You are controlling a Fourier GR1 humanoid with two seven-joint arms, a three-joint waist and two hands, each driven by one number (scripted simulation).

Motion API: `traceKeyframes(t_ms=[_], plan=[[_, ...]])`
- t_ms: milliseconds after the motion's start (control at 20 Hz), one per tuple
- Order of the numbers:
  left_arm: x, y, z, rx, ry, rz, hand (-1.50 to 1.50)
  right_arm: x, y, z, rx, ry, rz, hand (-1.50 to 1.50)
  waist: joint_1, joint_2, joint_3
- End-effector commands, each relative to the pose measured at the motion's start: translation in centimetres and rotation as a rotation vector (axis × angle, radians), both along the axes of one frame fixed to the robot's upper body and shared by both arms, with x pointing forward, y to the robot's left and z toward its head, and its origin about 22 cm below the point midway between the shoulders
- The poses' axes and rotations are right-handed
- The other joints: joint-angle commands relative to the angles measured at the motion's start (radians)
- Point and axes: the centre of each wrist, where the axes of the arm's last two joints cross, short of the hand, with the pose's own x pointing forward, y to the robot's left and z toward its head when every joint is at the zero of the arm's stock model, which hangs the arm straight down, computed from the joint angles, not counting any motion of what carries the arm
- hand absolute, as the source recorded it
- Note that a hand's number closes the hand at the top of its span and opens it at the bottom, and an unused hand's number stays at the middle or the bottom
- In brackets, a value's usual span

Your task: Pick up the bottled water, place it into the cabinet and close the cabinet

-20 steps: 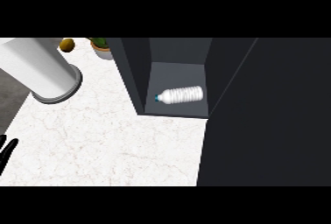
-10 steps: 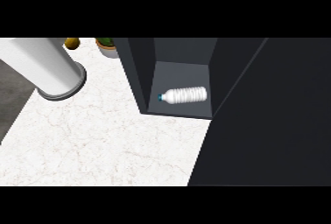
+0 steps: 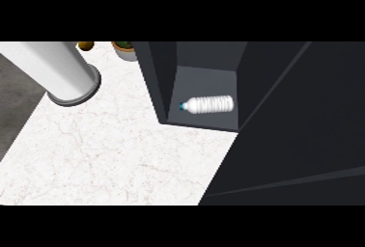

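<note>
The bottled water (image 3: 208, 104), clear with a blue cap pointing left, lies on its side on the floor of the dark cabinet (image 3: 162, 82). The cabinet's opening shows wide open. A large dark door panel (image 3: 299, 130) fills the right side of the head view and leaves the opening clear. Neither hand shows in this view.
A tall white cylinder with a grey base (image 3: 61, 72) stands at the back left on the white marble counter (image 3: 114, 154). A small potted plant (image 3: 125, 48) and a yellowish object (image 3: 85, 46) sit at the back edge. The counter's left edge borders a dark floor.
The view has shifted so that everything sits further right. The left hand's fingers seen at the lower left edge a second ago are gone. The door panel still leaves the opening clear.
</note>
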Motion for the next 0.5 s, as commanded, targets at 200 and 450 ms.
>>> traceKeyframes(t_ms=[200,450], plan=[[-0.2,1.6,0.7,0.004,-0.01,-0.024,-1.5,1.4,7.6,2.2,-0.055,0.083,0.17,1.5,0.034,0.016,0.005],[-1.1,3.5,0.4,-0.009,-0.024,-0.012,-1.5,4.0,12.0,5.1,-0.102,0.075,0.322,1.5,0.029,0.024,0.012]])
